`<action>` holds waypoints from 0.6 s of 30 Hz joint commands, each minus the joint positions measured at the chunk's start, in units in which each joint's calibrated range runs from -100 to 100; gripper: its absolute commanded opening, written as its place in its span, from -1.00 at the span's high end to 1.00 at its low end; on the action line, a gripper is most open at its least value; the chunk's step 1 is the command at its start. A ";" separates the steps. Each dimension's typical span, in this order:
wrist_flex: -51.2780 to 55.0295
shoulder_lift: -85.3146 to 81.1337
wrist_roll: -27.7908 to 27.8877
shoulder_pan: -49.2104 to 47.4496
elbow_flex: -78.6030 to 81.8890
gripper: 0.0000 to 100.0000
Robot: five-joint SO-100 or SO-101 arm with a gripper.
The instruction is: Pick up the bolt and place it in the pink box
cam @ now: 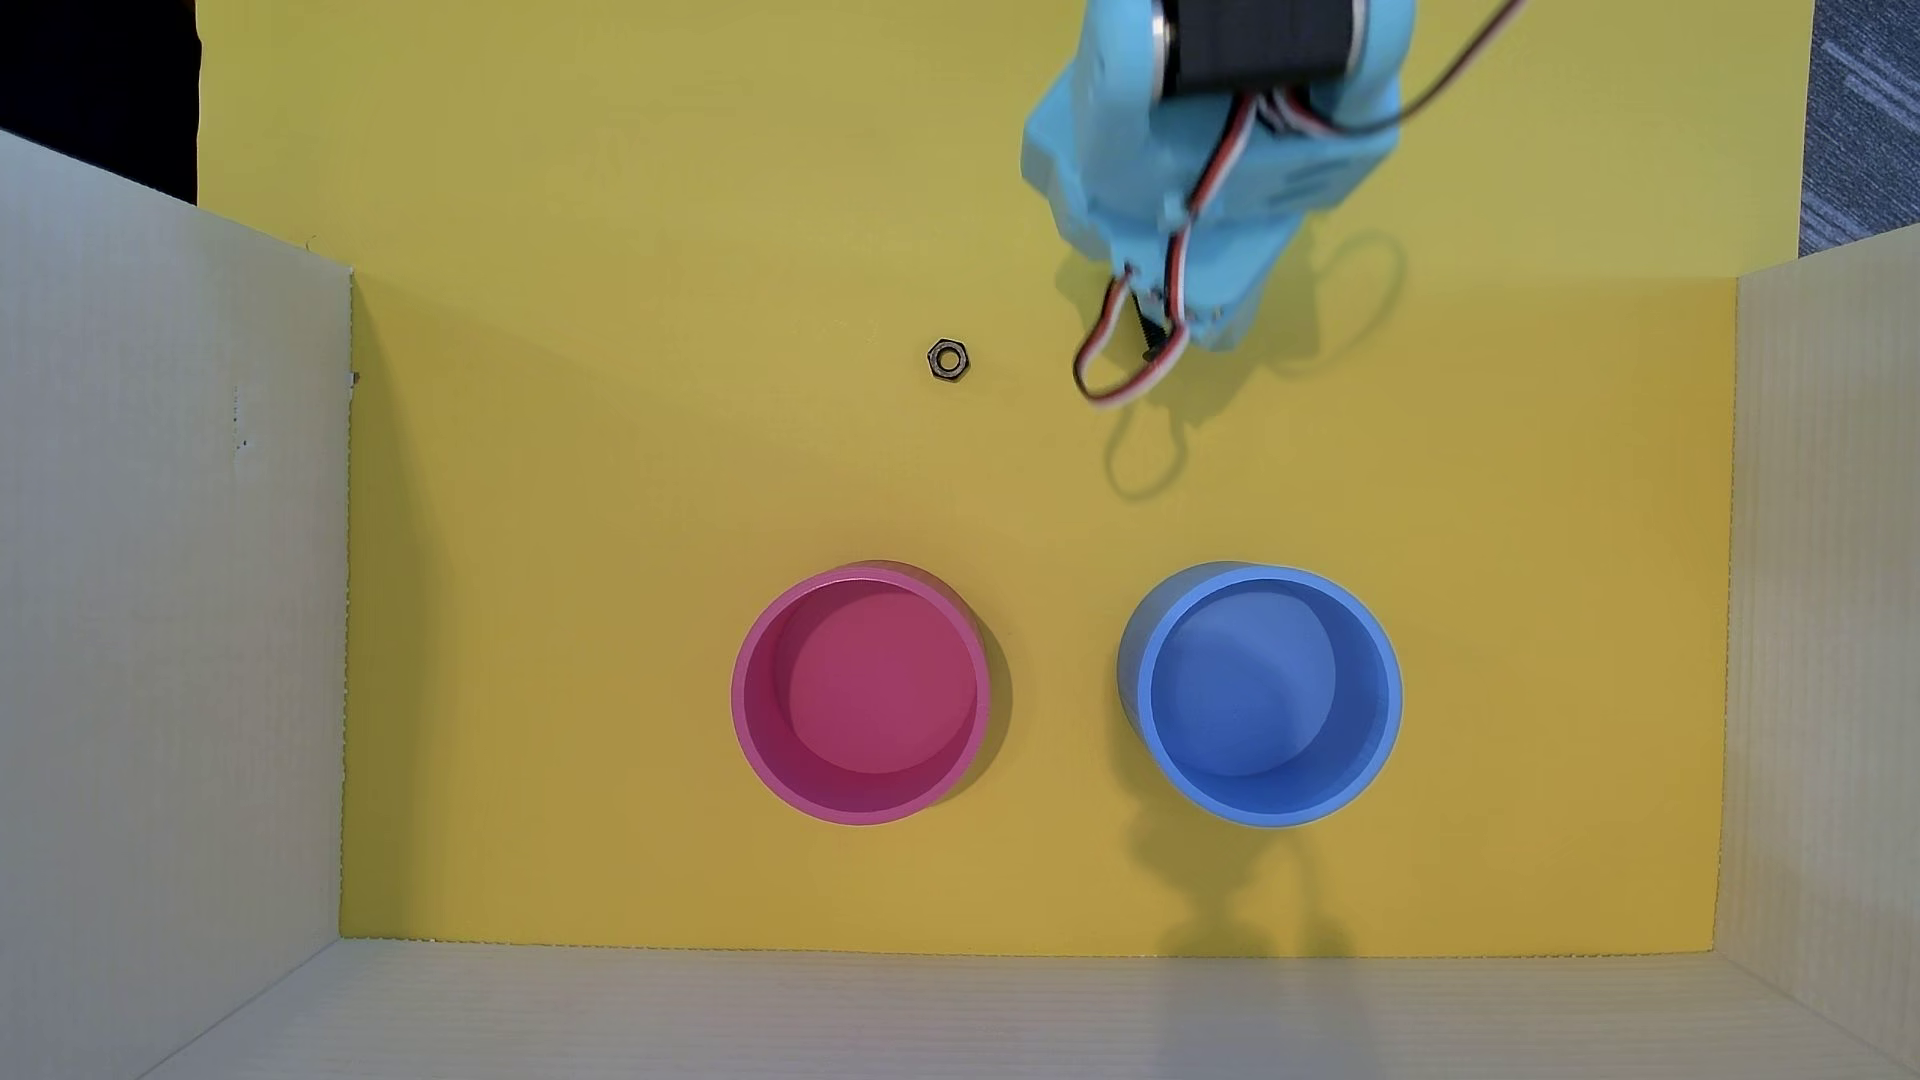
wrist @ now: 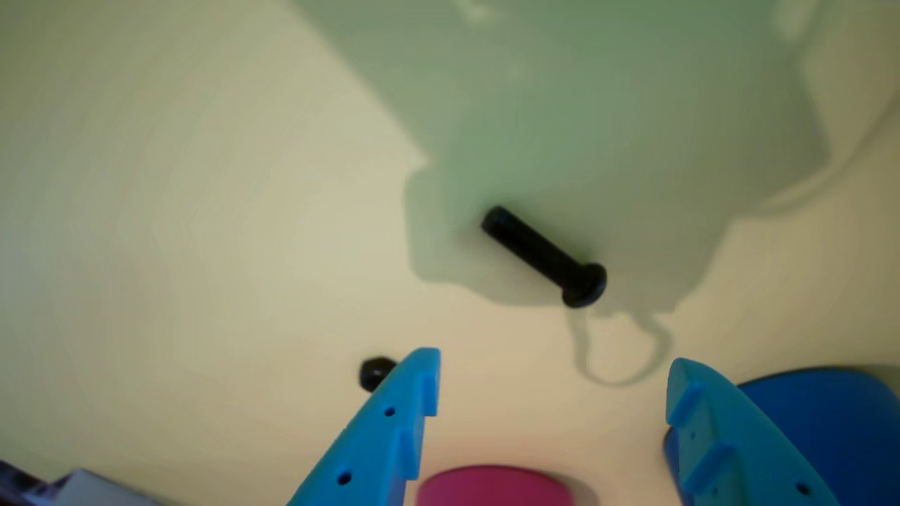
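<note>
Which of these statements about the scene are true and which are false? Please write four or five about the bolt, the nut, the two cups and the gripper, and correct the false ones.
1. The gripper is open, with nothing between its fingers. True.
2. The bolt lies flat on the yellow surface. True.
3. The bolt is already inside the pink box. False: the pink box is empty.
4. In the overhead view, the blue cup stands left of the pink box. False: it stands to the right.
5. The nut lies outside both cups. True.
</note>
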 commanded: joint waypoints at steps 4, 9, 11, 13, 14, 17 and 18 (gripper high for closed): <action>0.89 4.65 2.02 0.11 -6.76 0.55; 1.84 7.09 4.05 0.18 -7.49 0.55; 1.84 7.84 4.89 0.26 -7.22 0.55; 1.84 8.43 5.41 0.33 -6.95 0.55; 1.84 8.60 5.41 0.33 -6.86 0.55; 1.84 8.77 6.40 0.26 -6.58 0.55; 1.84 8.85 6.76 0.11 -6.58 0.55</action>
